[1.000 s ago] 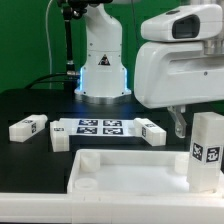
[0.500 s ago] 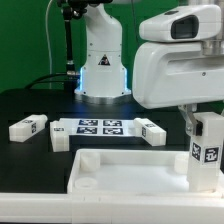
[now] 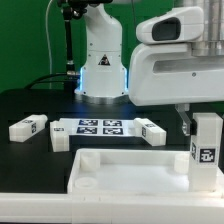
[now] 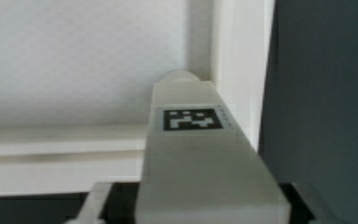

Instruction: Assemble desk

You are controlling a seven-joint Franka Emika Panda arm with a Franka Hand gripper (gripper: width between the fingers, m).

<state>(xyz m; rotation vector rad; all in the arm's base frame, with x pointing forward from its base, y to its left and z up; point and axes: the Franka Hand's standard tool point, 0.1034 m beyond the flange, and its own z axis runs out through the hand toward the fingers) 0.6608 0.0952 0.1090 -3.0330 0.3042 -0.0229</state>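
In the exterior view a white square desk leg [image 3: 207,150] with a black-and-white tag stands upright at the right end of the rimmed white desk top [image 3: 120,170]. My gripper [image 3: 200,121] comes down onto its upper end and is shut on it. In the wrist view the leg [image 4: 202,150] runs out from between my dark fingers [image 4: 119,202], its tagged end over the desk top's corner [image 4: 243,50] by the rim. Whether the leg's lower end touches the desk top I cannot tell.
Behind the desk top lies the marker board [image 3: 100,126]. Loose white legs lie at its left end [image 3: 60,136], farther left [image 3: 28,127] and at its right end [image 3: 152,131]. The arm's base [image 3: 100,70] stands at the back.
The fingers have closed onto the upright leg. The hand and the leg have turned slightly, the leg staying in its place.
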